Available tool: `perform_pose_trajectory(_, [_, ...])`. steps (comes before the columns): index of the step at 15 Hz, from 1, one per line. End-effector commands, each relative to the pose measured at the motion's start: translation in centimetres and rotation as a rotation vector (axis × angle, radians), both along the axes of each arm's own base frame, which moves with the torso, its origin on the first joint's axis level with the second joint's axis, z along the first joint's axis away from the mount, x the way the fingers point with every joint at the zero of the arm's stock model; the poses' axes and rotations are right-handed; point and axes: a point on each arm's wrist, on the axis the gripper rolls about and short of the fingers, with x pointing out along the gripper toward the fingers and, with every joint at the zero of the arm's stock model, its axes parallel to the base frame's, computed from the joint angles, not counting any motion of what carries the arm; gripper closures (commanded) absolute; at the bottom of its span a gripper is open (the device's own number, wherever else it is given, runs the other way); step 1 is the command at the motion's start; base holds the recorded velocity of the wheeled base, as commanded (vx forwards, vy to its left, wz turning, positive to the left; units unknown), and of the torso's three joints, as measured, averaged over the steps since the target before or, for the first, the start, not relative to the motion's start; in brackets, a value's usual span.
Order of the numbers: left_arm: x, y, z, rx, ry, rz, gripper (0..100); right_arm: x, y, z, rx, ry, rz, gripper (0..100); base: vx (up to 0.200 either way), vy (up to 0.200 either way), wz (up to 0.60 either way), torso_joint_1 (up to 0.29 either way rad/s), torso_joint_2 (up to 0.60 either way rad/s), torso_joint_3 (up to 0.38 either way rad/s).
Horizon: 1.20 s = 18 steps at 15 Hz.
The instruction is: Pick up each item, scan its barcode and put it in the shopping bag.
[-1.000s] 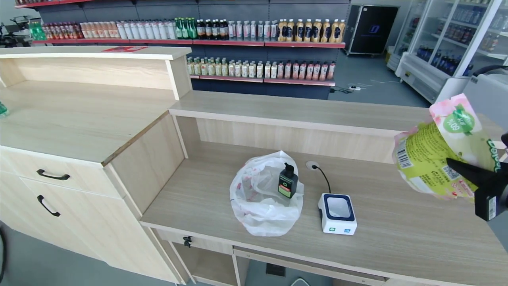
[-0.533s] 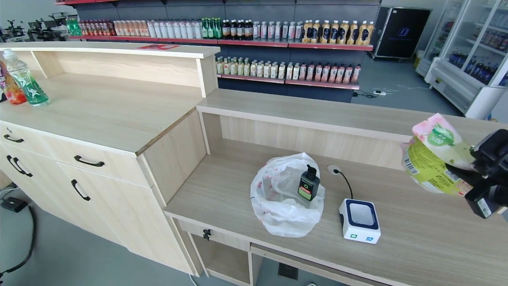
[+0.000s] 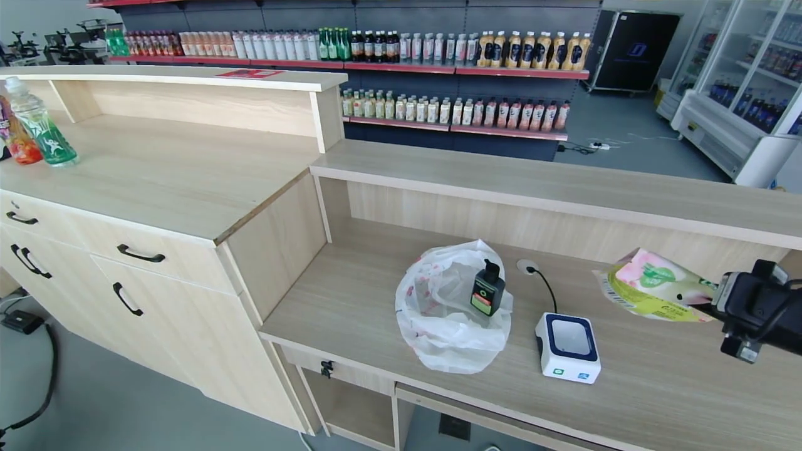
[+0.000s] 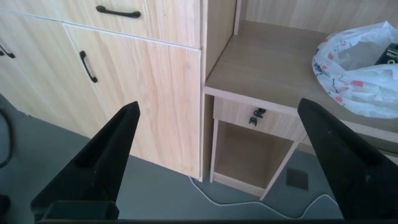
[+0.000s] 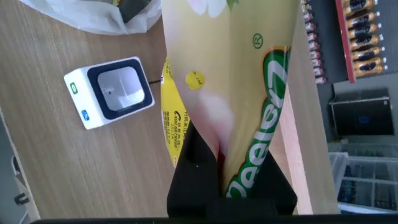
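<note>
Head view: right gripper (image 3: 711, 302) is clamped on one end of a green-and-pink refill pouch (image 3: 648, 287), holding it off the lower counter (image 3: 658, 382). The pouch lies near flat, barcode end pointing toward the scanner (image 3: 567, 348), up and to the right of it, not touching. The white shopping bag (image 3: 438, 326) sits open on the counter just left of the scanner. A dark pump bottle (image 3: 487, 291) stands upright inside it, at the scanner side. The scanner cable (image 3: 546, 287) runs back to a grommet in the counter. Two drink bottles (image 3: 34, 128) stand on the higher counter, far left.

Left wrist view: left gripper (image 4: 219, 109) has its fingers (image 4: 93, 168) spread wide, nothing between them. It hangs high in front of the cabinet drawers (image 4: 137, 43), well clear of the bag (image 4: 360, 71), which shows at the edge of the counter.

Right wrist view: fingers (image 5: 198, 158) pinch the pouch (image 5: 230, 74) from both sides. The scanner (image 5: 112, 92) sits on the counter beside the pouch, window up. A bit of the bag (image 5: 87, 15) lies past it.
</note>
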Motion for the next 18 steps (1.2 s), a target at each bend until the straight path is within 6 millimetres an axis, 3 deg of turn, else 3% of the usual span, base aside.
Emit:
perform_pose_trajectory(1, [0.0,0.0,0.0,0.000,0.000,0.000,0,1.6,-0.6,-1.9,-0.021,0.046,0.023,100,0.000,0.000,0.00,0.000,0.00,0.000])
perform_pose_trajectory(6, [0.0,0.0,0.0,0.000,0.000,0.000,0,3.1,-2.8,-4.5,-0.128,0.027,0.127,100,0.000,0.000,0.00,0.000,0.00,0.000])
perform_pose_trajectory(15, [0.0,0.0,0.0,0.000,0.000,0.000,0,6.2,-4.0,-7.5,-0.211,0.016,0.176,100,0.000,0.000,0.00,0.000,0.00,0.000])
perform_pose_trajectory(18, [0.0,0.0,0.0,0.000,0.000,0.000,0,6.3,-3.8,-8.2,-0.233,0.023,0.205,100,0.000,0.000,0.00,0.000,0.00,0.000])
